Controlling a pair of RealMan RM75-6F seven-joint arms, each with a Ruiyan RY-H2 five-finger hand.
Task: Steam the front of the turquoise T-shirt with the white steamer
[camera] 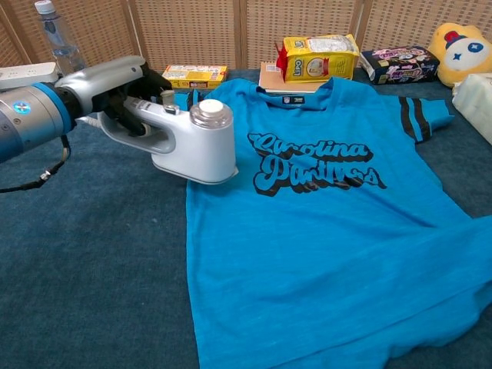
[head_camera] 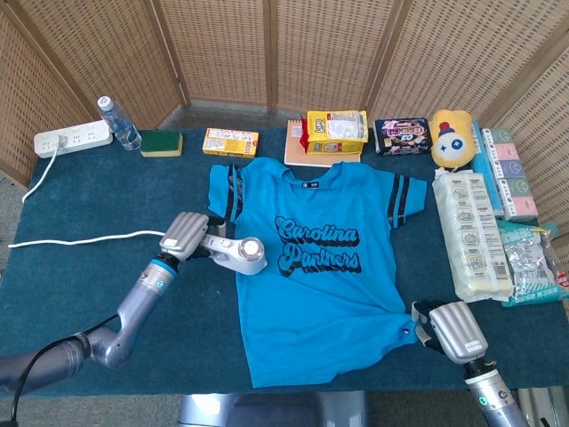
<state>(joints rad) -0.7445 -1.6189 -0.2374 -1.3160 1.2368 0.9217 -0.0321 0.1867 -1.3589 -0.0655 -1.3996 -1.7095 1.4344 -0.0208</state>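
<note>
The left hand grips the handle of the white steamer, fingers wrapped around it — the steamer's front end hangs over the left edge of the turquoise T-shirt, just below the left sleeve. In the chest view the steamer looks lifted and tilted, its base off the cloth; whether it touches the fabric I cannot tell. From the head view the left hand and steamer sit at the shirt's left side, level with the printed lettering, and a white cord trails away to the left across the dark blue table.

The T-shirt lies flat, front up, in the middle of the table, collar toward the far side, striped sleeves spread out. At its near right corner sits the right hand — its fingertips are at the hem, which looks bunched there, and the fingers seem curled in, but whether they pinch the cloth or only press on it cannot be told from this angle.

Along the far edge, left to right: a power strip, a water bottle, a green sponge, a small yellow box, a yellow bag on a notebook, a dark snack packet and a yellow plush toy. Packaged goods are stacked down the right side.
</note>
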